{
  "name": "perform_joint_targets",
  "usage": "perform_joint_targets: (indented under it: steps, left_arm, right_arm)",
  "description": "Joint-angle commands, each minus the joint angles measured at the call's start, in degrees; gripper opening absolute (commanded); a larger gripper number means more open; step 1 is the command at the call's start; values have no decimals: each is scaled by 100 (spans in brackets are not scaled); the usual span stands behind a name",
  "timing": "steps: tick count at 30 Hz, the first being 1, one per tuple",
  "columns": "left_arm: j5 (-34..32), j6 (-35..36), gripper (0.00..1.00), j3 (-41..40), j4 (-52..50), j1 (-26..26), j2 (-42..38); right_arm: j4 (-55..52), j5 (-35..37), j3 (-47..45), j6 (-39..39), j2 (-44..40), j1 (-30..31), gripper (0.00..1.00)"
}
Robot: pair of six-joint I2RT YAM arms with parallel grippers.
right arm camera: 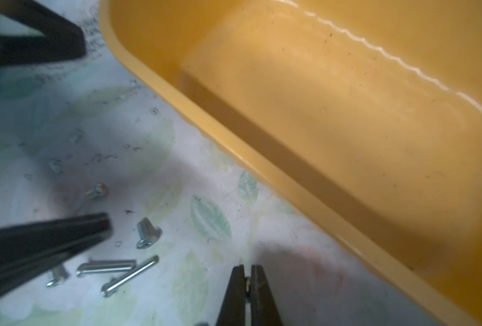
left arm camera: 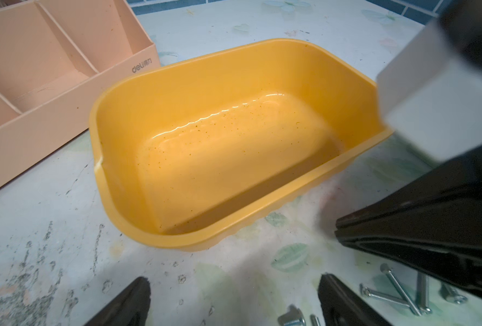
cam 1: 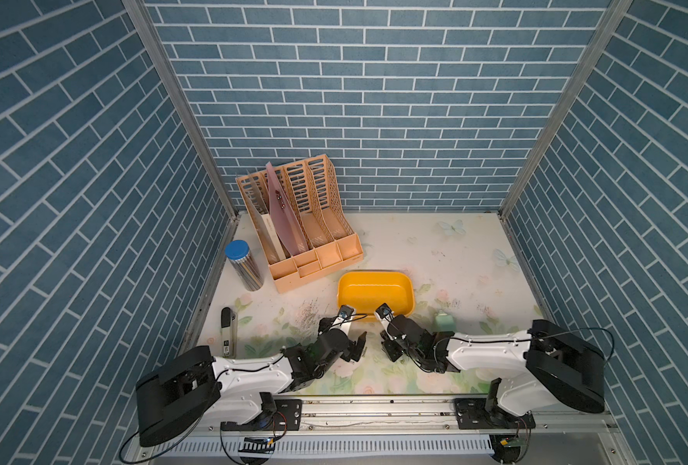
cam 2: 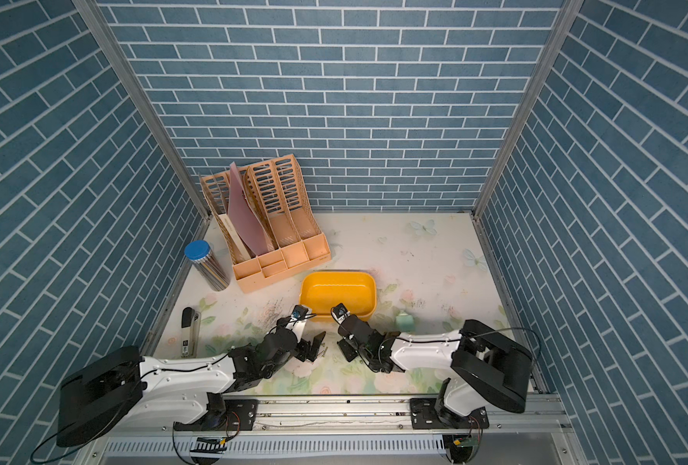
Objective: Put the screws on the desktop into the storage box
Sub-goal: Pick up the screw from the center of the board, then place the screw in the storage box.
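The yellow-orange storage box (cam 1: pixel 374 275) (left arm camera: pixel 177 244) (right arm camera: pixel 234 151) stands mid-desktop with no screws inside. Just in front of it, several silvery screws (right arm camera: pixel 146 234) (left arm camera: pixel 395 288) lie scattered on the floral desktop (cam 1: pixel 435 249) between my two grippers. My left gripper (left arm camera: pixel 234 306) (cam 1: pixel 359 346) is open and low over the desktop, with one short screw (left arm camera: pixel 290 319) beside its finger. My right gripper (right arm camera: pixel 247 278) (cam 1: pixel 390 351) is shut just off the box's near rim, and a tiny brassy screw shows pinched between its tips.
A peach file organizer (cam 1: pixel 302 241) stands at the back left, next to a blue-lidded jar of pencils (cam 1: pixel 243 265). A black stapler (cam 1: pixel 227 330) lies at the left edge. A small pale green case (cam 1: pixel 443 320) sits right of the box. Blue brick walls enclose three sides.
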Motion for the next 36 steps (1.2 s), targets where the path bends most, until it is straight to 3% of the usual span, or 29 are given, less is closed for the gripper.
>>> perform_joint_targets:
  steps: [1, 5, 13, 19, 28, 36]
  left_arm:
    - [169, 250, 95, 305, -170, -83, 268]
    - [427, 344, 94, 681, -513, -94, 797]
    - [303, 11, 86, 1112, -1097, -227, 1397]
    - [315, -128, 78, 1264, -1318, -306, 1530]
    - [587, -189, 60, 1278, -1476, -305, 1519]
    - [712, -230, 45, 1411, -1647, -306, 1458]
  right_arm:
    - [-345, 92, 162, -180, -760, -82, 0]
    - [-590, -229, 673, -513, -794, -569, 0]
    - [-482, -806, 1760, -952, 607, -1187, 0]
    - [-393, -952, 2031, -989, 1190, -1488, 1]
    - [-244, -1120, 2032, -999, 1429, -1560, 15]
    - [-229, -1058, 1850, -966, 1111, -1551, 16]
